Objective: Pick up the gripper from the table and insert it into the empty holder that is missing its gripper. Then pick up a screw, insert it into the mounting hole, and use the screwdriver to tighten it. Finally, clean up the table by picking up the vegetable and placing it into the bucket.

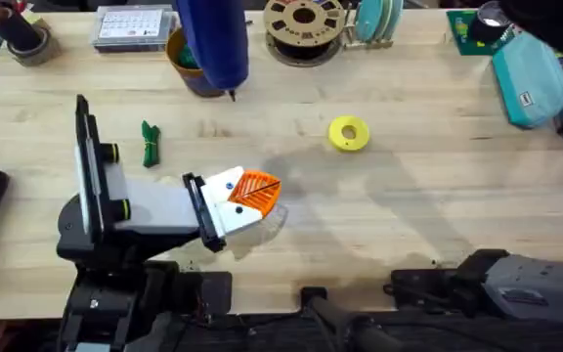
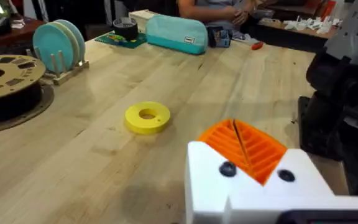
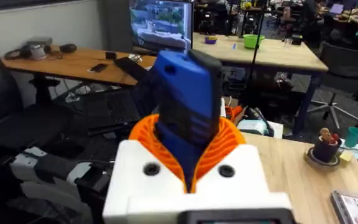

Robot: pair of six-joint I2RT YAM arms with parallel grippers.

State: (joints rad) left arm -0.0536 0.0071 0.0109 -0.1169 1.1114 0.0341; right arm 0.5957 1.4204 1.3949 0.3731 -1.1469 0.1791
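The blue screwdriver (image 3: pixel 185 93) stands clamped between the orange ribbed pads of my right gripper (image 3: pixel 188 149), which is shut on it. From overhead the screwdriver (image 1: pixel 213 44) hangs high, tip down, in front of the bucket (image 1: pixel 179 54) at the table's back. The dark-green vegetable (image 1: pixel 150 144) lies on the table left of centre. My left gripper (image 1: pixel 257 191) rests low near the front, its two orange pads pressed together (image 2: pixel 244 149) with nothing seen between them. Both its white finger mounts carry pads. A loose gripper and a screw are out of view.
A yellow ring (image 1: pixel 349 133) lies mid-table, right of my left gripper. Along the back stand a brown filament spool (image 1: pixel 304 24), a rack of teal plates (image 1: pixel 374 20), a teal pouch (image 1: pixel 531 83) and a tape roll (image 1: pixel 27 41). My right arm (image 1: pixel 545 20) looms dark at the top right.
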